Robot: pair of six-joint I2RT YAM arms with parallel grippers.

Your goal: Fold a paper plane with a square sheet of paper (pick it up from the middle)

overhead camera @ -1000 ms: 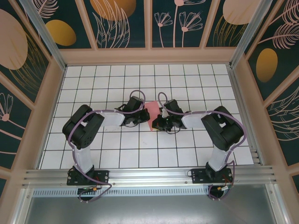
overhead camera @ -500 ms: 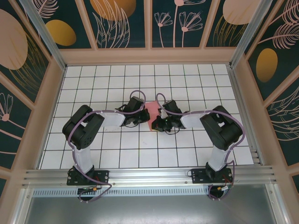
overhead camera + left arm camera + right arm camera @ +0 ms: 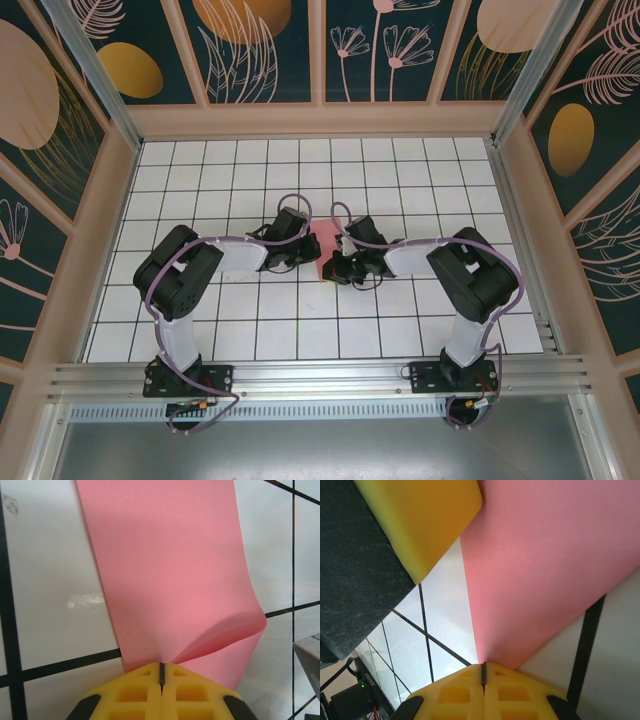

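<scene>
Left gripper (image 3: 161, 672): clamped on square sheet of paper (image 3: 170, 570), one edge. Right gripper (image 3: 483, 672): clamped on sheet's pointed corner. Risk: opposing pulls tear it; bulge sets stray crease.

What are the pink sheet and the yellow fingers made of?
The sheet looks like thin matte paper: it bends into a soft curl near where it is pinched. The fingers look like moulded matte plastic or rubber, with square hollows. I cannot tell which of the two.
</scene>
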